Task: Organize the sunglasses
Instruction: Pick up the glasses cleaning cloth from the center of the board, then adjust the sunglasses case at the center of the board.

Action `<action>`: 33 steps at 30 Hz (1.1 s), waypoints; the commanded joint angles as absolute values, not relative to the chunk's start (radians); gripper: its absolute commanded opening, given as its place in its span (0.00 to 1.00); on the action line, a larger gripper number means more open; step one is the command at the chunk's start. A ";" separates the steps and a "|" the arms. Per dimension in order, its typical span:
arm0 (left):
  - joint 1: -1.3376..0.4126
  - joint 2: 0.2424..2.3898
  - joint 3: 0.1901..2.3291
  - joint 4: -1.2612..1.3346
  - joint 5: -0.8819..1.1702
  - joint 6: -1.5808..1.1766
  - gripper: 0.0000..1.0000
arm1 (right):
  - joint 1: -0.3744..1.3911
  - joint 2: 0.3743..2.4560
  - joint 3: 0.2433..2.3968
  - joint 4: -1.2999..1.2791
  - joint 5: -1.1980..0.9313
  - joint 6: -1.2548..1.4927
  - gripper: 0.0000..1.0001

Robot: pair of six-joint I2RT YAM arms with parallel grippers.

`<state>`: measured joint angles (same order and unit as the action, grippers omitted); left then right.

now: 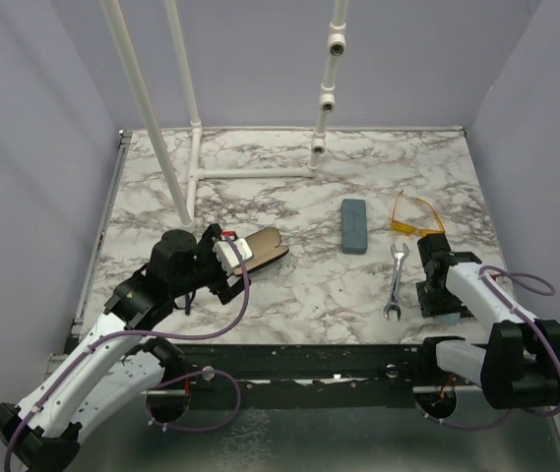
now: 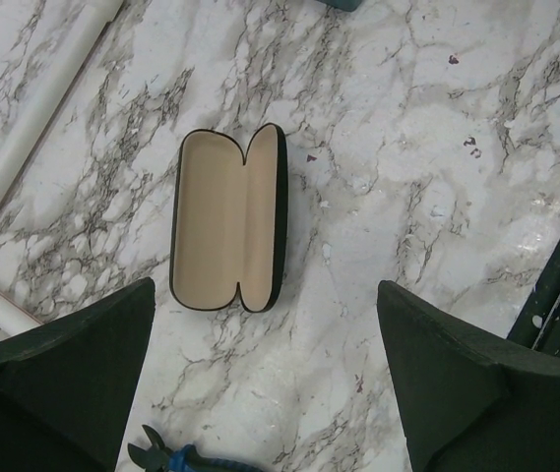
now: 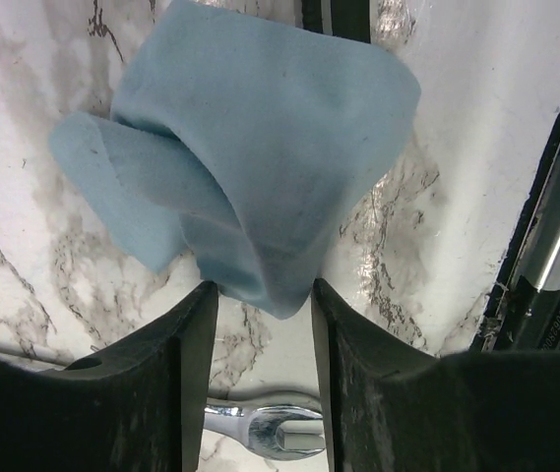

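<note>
The yellow-orange sunglasses (image 1: 412,216) lie at the back right of the marble table (image 1: 289,187). No dark wire-frame pair shows in any view. A black oval case (image 2: 228,220) lies open with its beige lining up, just ahead of my left gripper (image 2: 265,287), which stands wide open and empty above the table. A crumpled light-blue cloth (image 3: 250,147) lies under my right gripper (image 3: 264,287). Its lower fold sits between the fingertips, and both touch it. In the top view the right gripper (image 1: 435,270) is near the front right edge.
A blue-grey oblong case (image 1: 354,225) lies shut mid-table. A steel wrench (image 1: 396,281) lies left of the right gripper, clear of the fingers. Blue-handled cutters (image 2: 171,458) lie under the left gripper. White pipes (image 1: 250,175) stand at the back left.
</note>
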<state>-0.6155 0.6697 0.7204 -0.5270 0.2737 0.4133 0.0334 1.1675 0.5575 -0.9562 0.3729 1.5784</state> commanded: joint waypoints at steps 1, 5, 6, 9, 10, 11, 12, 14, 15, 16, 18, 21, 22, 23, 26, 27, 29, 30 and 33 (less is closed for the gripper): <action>-0.618 0.664 0.735 -0.554 0.309 0.423 0.94 | 0.030 1.160 0.498 -0.920 0.457 1.592 0.41; -0.618 0.664 0.735 -0.560 0.307 0.435 0.94 | 0.030 1.109 0.491 -0.895 0.467 1.546 0.30; -0.618 0.666 0.732 -0.561 0.305 0.436 0.94 | 0.031 1.085 0.490 -0.884 0.469 1.526 0.26; -0.618 0.669 0.722 -0.561 0.308 0.433 0.94 | 0.031 0.999 0.482 -0.831 0.463 1.451 0.05; -0.618 0.670 0.718 -0.562 0.312 0.430 0.94 | 0.031 0.969 0.482 -0.812 0.457 1.422 0.01; -0.618 0.672 0.717 -0.561 0.316 0.427 0.94 | 0.031 0.941 0.482 -0.794 0.451 1.390 0.01; -0.618 0.675 0.715 -0.563 0.322 0.424 0.94 | 0.031 0.919 0.486 -0.770 0.443 1.342 0.01; -0.618 0.685 0.716 -0.568 0.331 0.418 0.94 | 0.030 0.892 0.512 -0.759 0.432 1.278 0.01; -0.618 0.696 0.720 -0.571 0.337 0.419 0.94 | 0.030 0.888 0.533 -0.758 0.425 1.243 0.01; -0.618 0.709 0.727 -0.575 0.327 0.413 0.94 | 0.031 0.888 0.558 -0.758 0.419 1.207 0.01; -0.618 0.742 0.751 -0.610 0.320 0.421 0.92 | 0.031 0.892 0.614 -0.765 0.405 1.133 0.01; -0.618 0.816 0.810 -0.702 0.305 0.515 0.89 | 0.031 0.892 0.703 -0.738 0.347 0.991 0.01; -0.618 0.857 0.838 -0.747 0.286 0.544 0.89 | 0.030 0.889 0.729 -0.720 0.312 0.935 0.01; -0.618 0.904 0.868 -0.799 0.271 0.578 0.89 | 0.032 0.886 0.756 -0.699 0.268 0.882 0.01; -0.618 1.058 0.948 -0.978 0.266 0.667 0.85 | 0.032 0.881 0.839 -0.640 0.133 0.754 0.01; -0.618 1.104 0.973 -1.024 0.273 0.678 0.84 | 0.033 0.882 0.865 -0.622 0.078 0.712 0.01; -0.618 1.201 1.011 -1.079 0.302 0.695 0.79 | 0.040 0.894 0.917 -0.587 -0.051 0.648 0.01; -0.618 1.237 1.026 -1.082 0.312 0.696 0.77 | 0.044 0.902 0.939 -0.571 -0.121 0.629 0.01; -0.618 1.295 1.043 -0.992 0.337 0.712 0.76 | 0.078 0.935 0.988 -0.502 -0.307 0.614 0.01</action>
<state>-0.6155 1.2236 1.0050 -0.9482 0.2878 0.6426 0.0433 0.9031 0.9241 -0.6159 0.0132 0.7376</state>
